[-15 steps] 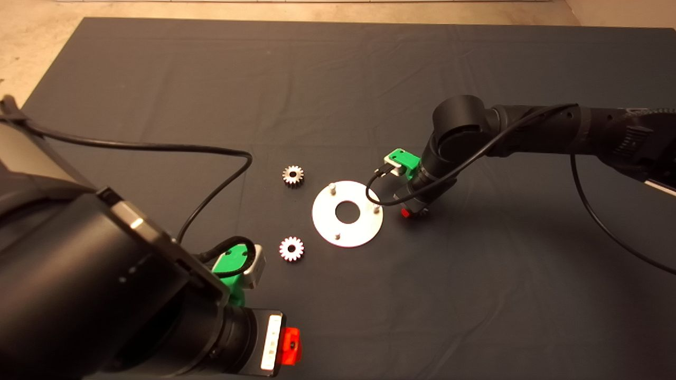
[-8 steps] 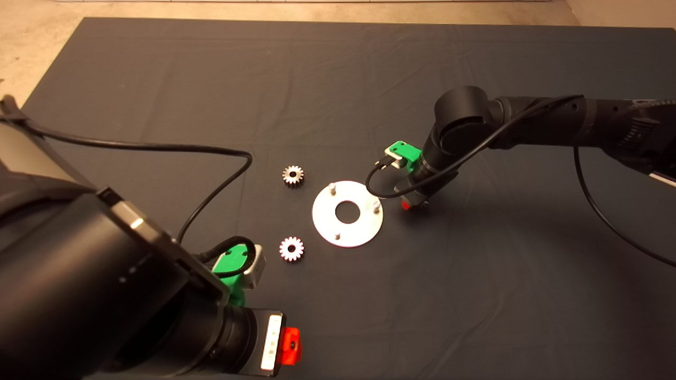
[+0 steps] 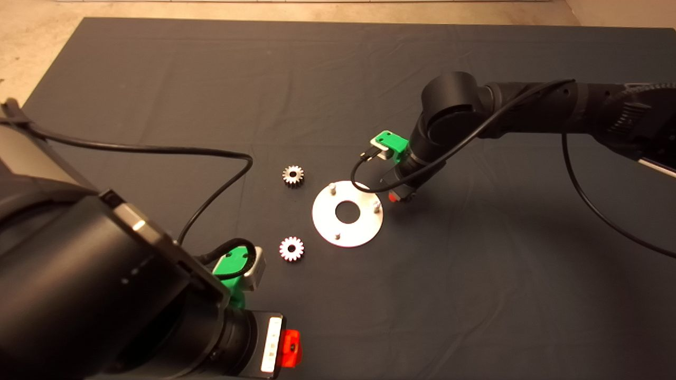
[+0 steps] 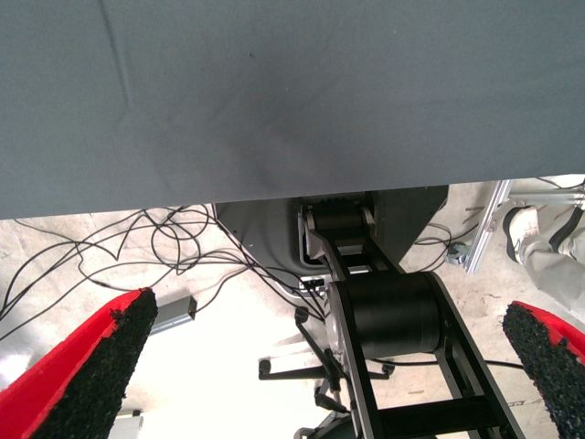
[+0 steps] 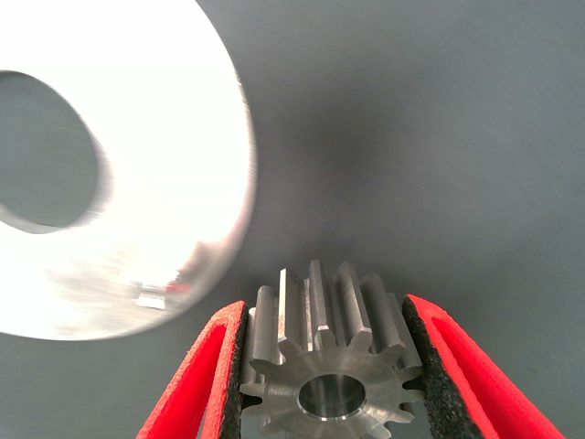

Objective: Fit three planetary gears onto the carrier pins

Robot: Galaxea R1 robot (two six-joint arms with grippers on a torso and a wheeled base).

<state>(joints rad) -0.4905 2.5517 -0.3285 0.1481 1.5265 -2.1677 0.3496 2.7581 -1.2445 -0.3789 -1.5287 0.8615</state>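
The shiny disc [image 3: 321,215] lies mid-mat with three bare carrier pins [image 3: 332,187] standing on it. Two planetary gears lie flat on the mat left of it, one farther back [image 3: 292,175] and one nearer [image 3: 291,248]. My right gripper [image 3: 397,197] hovers just off the disc's right edge, close to the right pin [image 3: 376,205]. In the right wrist view the gripper [image 5: 324,380] is shut on the third gear [image 5: 329,366], held flat with its centre hole showing, beside the disc's rim [image 5: 210,183]. My left gripper [image 3: 289,347] waits at the lower left, open [image 4: 320,366].
A black cable [image 3: 211,158] from the left arm loops over the mat left of the gears. The left wrist view looks past the mat's edge [image 4: 274,187] at floor cables, a black stand [image 4: 384,311] and a person's shoe [image 4: 535,224].
My right gripper has carried its gear leftward and a little toward the back, from beside the disc's right edge closer to the right pin. The left arm has stayed in place.
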